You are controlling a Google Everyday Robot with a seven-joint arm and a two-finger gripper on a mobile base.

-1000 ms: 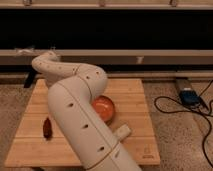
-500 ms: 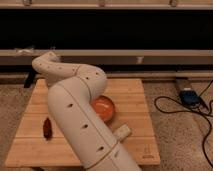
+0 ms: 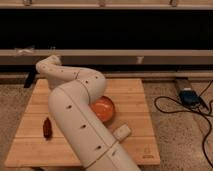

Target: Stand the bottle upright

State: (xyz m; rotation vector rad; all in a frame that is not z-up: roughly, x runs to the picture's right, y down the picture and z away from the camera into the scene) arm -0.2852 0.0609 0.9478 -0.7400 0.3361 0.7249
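Nothing visibly shifted since earlier | gripper (image 3: 29, 79) at far-left edge of table (image 3: 135, 90), jaws wide, empty | bottle (image 3: 121, 132) lying just beside arm (image 3: 75, 110), near bowl (image 3: 103, 109) | risk — arm folding back could knock bottle rolling off front edge

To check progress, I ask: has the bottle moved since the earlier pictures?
No. The bottle lies on its side at the same spot beside the orange bowl on the wooden table. The gripper is by the table's far corner, left in view.
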